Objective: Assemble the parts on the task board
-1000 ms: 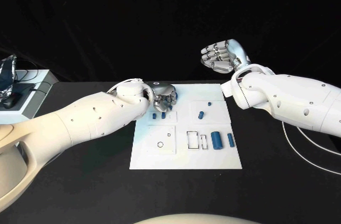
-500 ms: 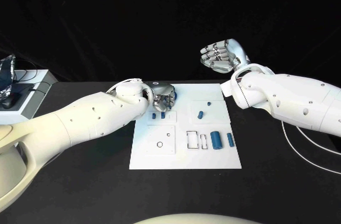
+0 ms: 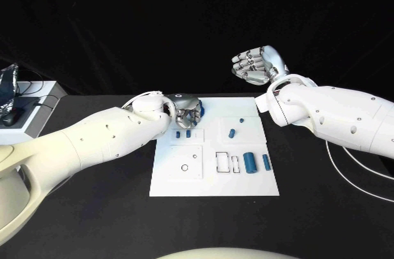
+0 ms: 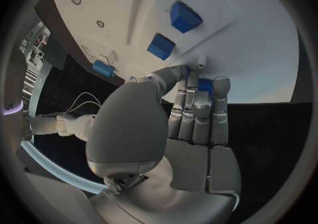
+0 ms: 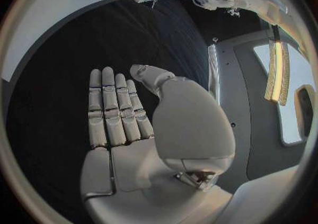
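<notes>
Small blue part (image 4: 205, 85) is pinched by the left hand (image 3: 187, 112) over the white task board (image 3: 215, 182); right hand (image 3: 257, 65) hovers upper right, fingers together and half curled, holding nothing.

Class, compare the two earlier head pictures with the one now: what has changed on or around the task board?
Hardly anything. The left hand stays at the task board's far left corner, fingers on a blue part. The right hand stays raised, and the other parts have not moved.
</notes>
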Tool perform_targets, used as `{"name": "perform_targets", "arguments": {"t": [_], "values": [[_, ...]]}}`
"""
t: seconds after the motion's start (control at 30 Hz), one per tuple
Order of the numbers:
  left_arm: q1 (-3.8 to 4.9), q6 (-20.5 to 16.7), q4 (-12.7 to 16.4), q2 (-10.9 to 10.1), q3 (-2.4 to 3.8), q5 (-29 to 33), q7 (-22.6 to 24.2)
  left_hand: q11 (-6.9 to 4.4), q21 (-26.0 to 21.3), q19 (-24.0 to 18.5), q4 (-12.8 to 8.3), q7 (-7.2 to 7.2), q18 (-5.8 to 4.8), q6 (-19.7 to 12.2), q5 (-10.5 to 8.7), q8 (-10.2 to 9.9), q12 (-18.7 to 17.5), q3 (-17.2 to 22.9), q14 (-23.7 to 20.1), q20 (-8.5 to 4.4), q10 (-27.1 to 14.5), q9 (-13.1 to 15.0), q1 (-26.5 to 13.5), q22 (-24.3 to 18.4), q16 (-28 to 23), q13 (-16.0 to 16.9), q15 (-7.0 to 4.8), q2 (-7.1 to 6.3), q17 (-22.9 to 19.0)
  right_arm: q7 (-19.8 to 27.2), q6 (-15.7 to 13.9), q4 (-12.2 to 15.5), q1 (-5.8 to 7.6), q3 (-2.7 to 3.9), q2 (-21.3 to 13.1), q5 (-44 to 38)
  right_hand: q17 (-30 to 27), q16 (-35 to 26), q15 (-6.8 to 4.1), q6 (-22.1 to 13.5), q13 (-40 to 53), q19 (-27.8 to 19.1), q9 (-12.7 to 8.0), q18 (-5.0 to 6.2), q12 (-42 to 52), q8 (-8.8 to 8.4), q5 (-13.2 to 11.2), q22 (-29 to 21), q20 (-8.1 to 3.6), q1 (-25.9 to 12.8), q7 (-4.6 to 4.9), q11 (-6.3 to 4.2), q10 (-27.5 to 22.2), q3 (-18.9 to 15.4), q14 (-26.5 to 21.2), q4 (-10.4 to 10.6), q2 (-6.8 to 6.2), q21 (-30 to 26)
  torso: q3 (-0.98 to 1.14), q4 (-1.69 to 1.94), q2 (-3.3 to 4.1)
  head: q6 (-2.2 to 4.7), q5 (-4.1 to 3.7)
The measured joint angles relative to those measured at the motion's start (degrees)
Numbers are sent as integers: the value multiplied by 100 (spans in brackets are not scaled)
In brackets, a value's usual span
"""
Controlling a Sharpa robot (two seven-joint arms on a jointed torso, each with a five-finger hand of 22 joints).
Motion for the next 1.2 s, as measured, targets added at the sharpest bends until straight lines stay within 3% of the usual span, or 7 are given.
{"name": "perform_targets", "arguments": {"t": [0.17, 0.4, 0.6, 0.9, 1.2], "values": [[-33, -155, 191, -161, 53, 142, 36, 1, 63, 34, -10, 0, 0, 0, 19, 0, 0, 10, 11, -7, -1, 0, 0, 53, 21, 6, 5, 0, 36, 0, 4, -6, 0, 0, -20, 0, -4, 0, 0, 0, 0, 0, 0, 0, 0, 0, 0, -9, 0, 0, 0, 0, 0, 0, 0, 0, 0, 0, -2, 1, -2, 15, -4], [-50, -286, 661, -590, 358, 473, 86, 1, 91, 71, -10, 0, -1, -1, 19, 0, -1, 10, 50, -10, -2, -1, -2, 92, 21, 16, 7, 2, 60, 1, 9, -35, 0, 0, -86, 1, -5, -5, 0, 0, 0, 0, 0, 1, 0, 0, 0, -18, 0, 0, 0, 0, 0, 0, 0, 0, 0, -24, -2, 20, -9, 21, -36], [-47, -301, 992, -943, 537, 651, 88, 2, 105, 71, -42, 20, -1, 18, 19, -1, -2, 41, 50, -10, -2, -4, -24, 112, 21, 41, 8, 24, 51, 1, 15, -56, -1, 0, -130, 2, -12, -31, 0, 0, 0, 0, -1, 1, 0, 0, 0, -44, 0, 0, 0, 21, -21, 0, 0, 0, 0, -58, 2, 51, -20, 16, -55], [-82, -236, 1057, -1068, 565, 745, 54, 22, 105, 70, -42, 21, -2, 19, 19, -3, -31, 40, 70, -11, 18, -5, -125, 110, 21, 53, 28, -17, 15, -4, 50, -95, -3, 0, -142, -24, -8, -31, -42, -19, 0, 159, -11, 0, 0, 0, 0, -93, 6, 0, 19, 21, -21, 0, 124, 0, 0, -58, 2, 83, -35, -3, -69], [-170, -205, 868, -975, 427, 653, 41, 22, 105, 70, -42, 20, -2, 18, 19, -8, -35, 40, 70, -11, 18, -7, -125, 107, 21, 47, 28, -17, 15, -7, 86, -102, -6, -1, -136, -55, -36, -101, -10, -19, 0, 157, -17, 0, 0, 0, 0, -180, 7, 0, 19, 21, -21, 0, 92, 0, 0, -133, 8, 79, -32, -18, -34]]}}
